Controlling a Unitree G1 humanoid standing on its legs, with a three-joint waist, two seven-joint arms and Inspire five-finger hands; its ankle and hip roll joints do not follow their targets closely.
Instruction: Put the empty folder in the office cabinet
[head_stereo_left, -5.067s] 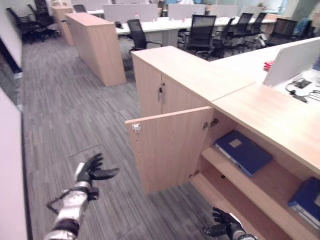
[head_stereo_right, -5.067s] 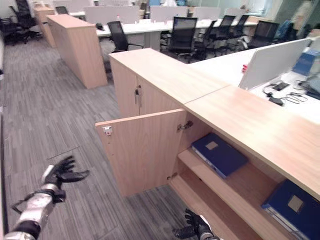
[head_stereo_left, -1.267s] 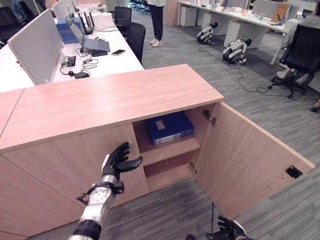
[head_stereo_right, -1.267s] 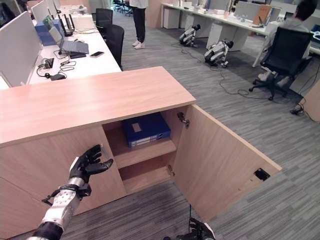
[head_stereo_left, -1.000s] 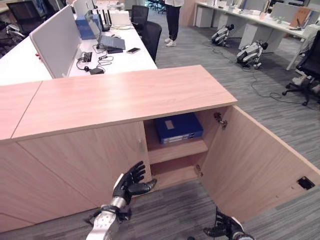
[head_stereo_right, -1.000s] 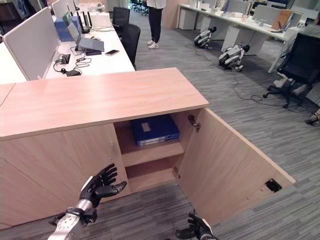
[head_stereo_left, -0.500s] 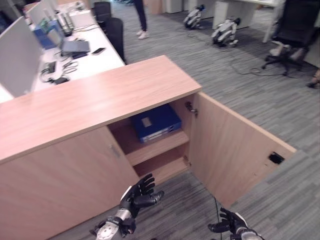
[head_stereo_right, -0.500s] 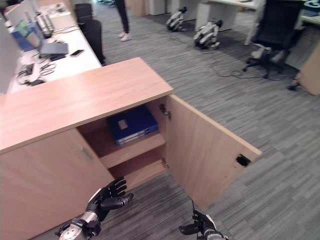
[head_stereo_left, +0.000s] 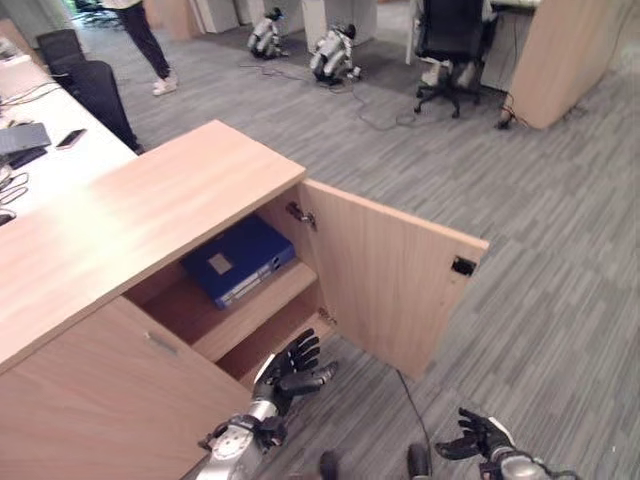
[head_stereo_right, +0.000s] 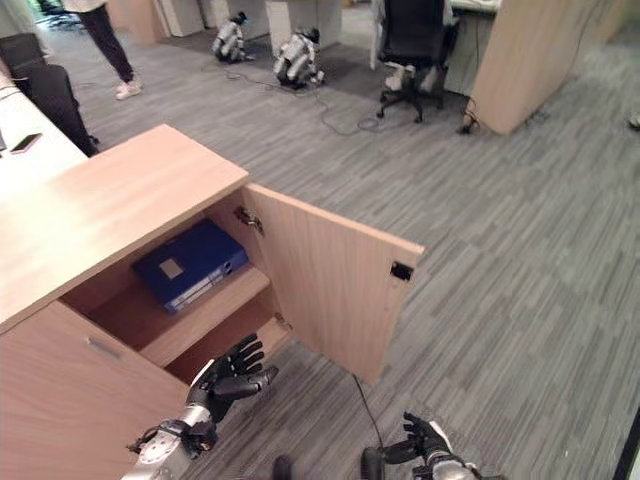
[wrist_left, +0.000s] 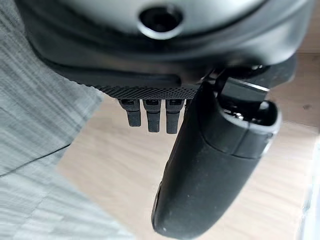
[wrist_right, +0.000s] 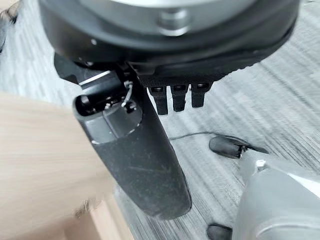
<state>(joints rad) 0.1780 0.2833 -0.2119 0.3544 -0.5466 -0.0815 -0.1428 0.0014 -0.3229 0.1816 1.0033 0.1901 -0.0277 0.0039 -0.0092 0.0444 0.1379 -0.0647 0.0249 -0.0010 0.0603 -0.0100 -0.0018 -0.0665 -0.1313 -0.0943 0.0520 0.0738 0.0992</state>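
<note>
A blue folder (head_stereo_left: 240, 262) lies flat on the upper shelf of the wooden office cabinet (head_stereo_left: 150, 205), whose right door (head_stereo_left: 390, 290) stands swung wide open. My left hand (head_stereo_left: 290, 368) hovers low in front of the cabinet's lower shelf, fingers spread and holding nothing. In the left wrist view its thumb (wrist_left: 215, 165) and straight fingers point at pale wood. My right hand (head_stereo_left: 483, 438) hangs over the carpet below the open door, fingers relaxed and empty. The right wrist view shows its thumb (wrist_right: 135, 160) above grey carpet.
The cabinet's left door (head_stereo_left: 100, 400) is closed. A black office chair (head_stereo_left: 450, 35) and two small four-legged robots (head_stereo_left: 335, 55) are on the grey carpet beyond. A person's legs (head_stereo_left: 150, 45) stand at the back left by a white desk (head_stereo_left: 50, 170). A wooden partition (head_stereo_left: 560, 55) stands at the back right.
The camera has swung round, so the cabinet now sits further left. My left hand stays low and open near the lower shelf. Both hands remain empty.
</note>
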